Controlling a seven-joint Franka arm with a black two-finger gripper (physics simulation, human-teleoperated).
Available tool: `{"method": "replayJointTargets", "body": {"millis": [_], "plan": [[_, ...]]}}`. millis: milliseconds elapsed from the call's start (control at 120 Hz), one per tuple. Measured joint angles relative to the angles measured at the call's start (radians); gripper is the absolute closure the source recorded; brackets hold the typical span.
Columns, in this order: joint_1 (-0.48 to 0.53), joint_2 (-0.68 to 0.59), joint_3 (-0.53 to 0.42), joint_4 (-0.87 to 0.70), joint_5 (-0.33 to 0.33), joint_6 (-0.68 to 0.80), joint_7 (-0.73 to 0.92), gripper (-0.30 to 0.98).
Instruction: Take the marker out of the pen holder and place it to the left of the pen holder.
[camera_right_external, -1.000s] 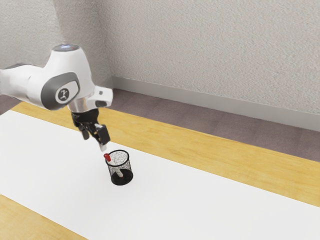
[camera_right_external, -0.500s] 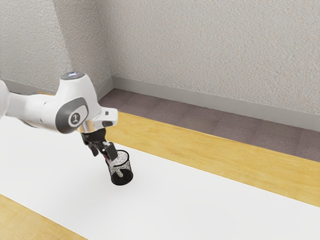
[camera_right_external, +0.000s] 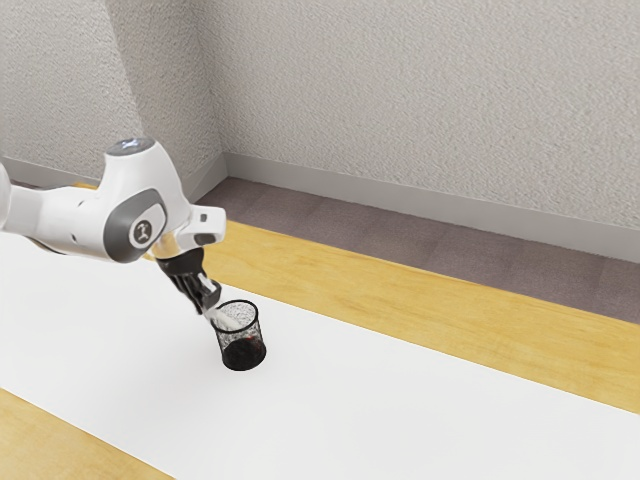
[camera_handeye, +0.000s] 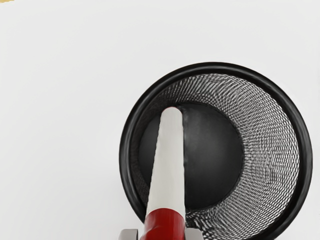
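My gripper (camera_right_external: 209, 302) is at the pen holder's rim, on the exterior view's left side, shut on the marker's red cap. The black mesh pen holder (camera_right_external: 243, 355) stands upright on the white strip. The marker's white body (camera_right_external: 227, 320) slants down from the fingers into the holder. In the wrist view, the gripper (camera_handeye: 161, 234) has a fingertip on each side of the red end of the marker (camera_handeye: 168, 170). Its far end lies inside the pen holder (camera_handeye: 215, 150), over the dark bottom.
A white strip (camera_right_external: 380, 410) runs along the wooden table (camera_right_external: 420, 290) on both sides of the holder. Behind the table are a grey-brown floor (camera_right_external: 400, 240) and a textured wall (camera_right_external: 420, 100).
My hand came down to the holder, then shifted slightly toward the exterior view's left. The gripper has shut on the marker, whose body now lies at a flatter slant.
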Motion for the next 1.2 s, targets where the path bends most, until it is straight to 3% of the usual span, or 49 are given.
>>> {"method": "replayJointTargets", "body": {"millis": [208,475,675,983,1200], "plan": [[-0.042,-0.133,-0.007,0.027,0.012,-0.078,0.000,0.75],[-0.044,-0.144,0.049,0.308,0.051,-0.416,-0.008,0.77],[-0.031,0.047,0.107,0.514,0.082,-0.664,-0.011,0.76],[-0.037,0.510,0.171,0.902,0.114,-0.994,-0.014,0.76],[-0.023,0.712,0.186,1.037,0.132,-1.137,-0.012,0.76]]}}
